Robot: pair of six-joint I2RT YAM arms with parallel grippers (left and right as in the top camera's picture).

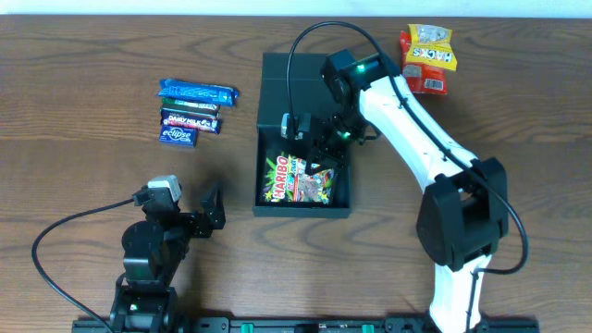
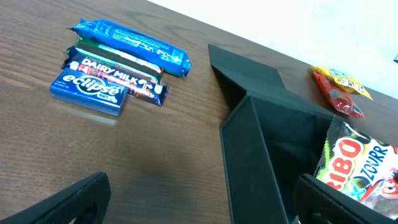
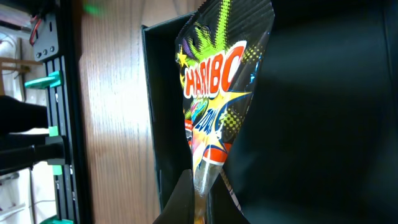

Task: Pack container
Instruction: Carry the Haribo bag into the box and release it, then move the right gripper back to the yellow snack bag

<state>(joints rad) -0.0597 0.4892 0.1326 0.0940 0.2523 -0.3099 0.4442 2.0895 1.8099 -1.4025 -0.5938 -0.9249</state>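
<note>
Right pincer [image 1: 321, 154] above container [image 1: 277, 88] — tight on Haribo bag [image 1: 296, 182]

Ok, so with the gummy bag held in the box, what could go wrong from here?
One: the right gripper pinches only an edge of the Haribo bag, which sits raised in the container; let go so, it may lean on a wall instead of lying flat. Two: leaning, it could leave little room for the snack bars lying on the table.
</note>
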